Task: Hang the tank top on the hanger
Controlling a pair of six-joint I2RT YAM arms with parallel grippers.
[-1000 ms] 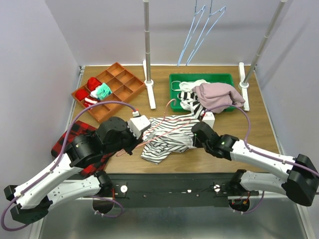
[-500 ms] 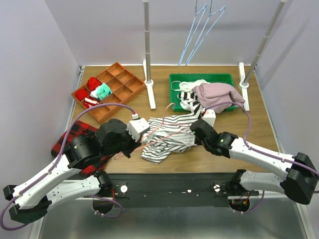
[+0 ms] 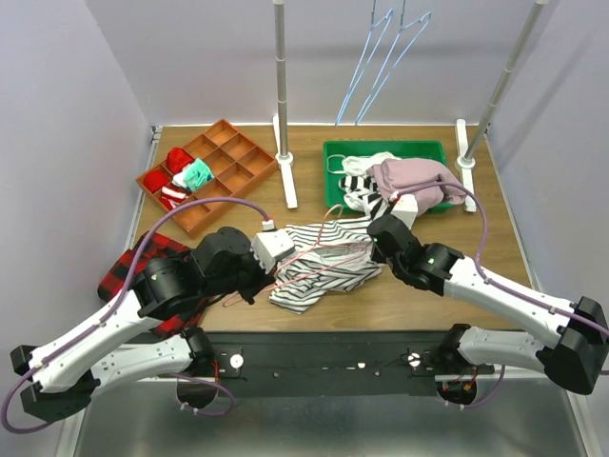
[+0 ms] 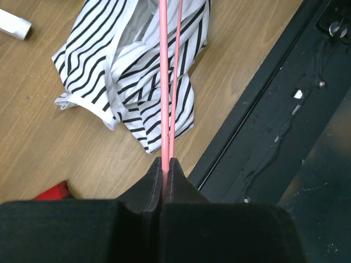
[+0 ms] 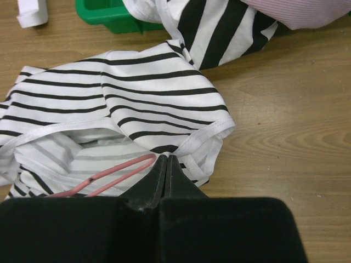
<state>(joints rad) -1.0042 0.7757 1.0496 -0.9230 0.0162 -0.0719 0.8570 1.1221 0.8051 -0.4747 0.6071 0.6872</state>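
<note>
The tank top [image 3: 319,259], white with thin dark stripes, lies crumpled on the wood at centre front. The pink-red hanger [image 3: 328,268] runs across and partly inside it. My left gripper [image 3: 255,282] is shut on the hanger's wire [image 4: 163,109], which passes from the jaws out over the tank top [image 4: 137,71]. My right gripper [image 3: 374,249] is shut at the garment's right edge. In the right wrist view its tips [image 5: 166,160] pinch the white hem of the tank top [image 5: 137,104], with the hanger's rounded corner [image 5: 118,170] just left of them.
A green bin [image 3: 381,150] behind the right gripper holds a bold striped garment and a mauve one [image 3: 414,181]. An orange divided tray [image 3: 238,167] sits back left. Two rail posts [image 3: 282,95] stand behind, with light blue hangers [image 3: 381,57] above. Plaid cloth [image 3: 133,262] lies front left.
My right gripper has gone from open to shut on the tank top's right edge and shifted slightly back. The left arm, still holding the hanger, has hardly moved.
</note>
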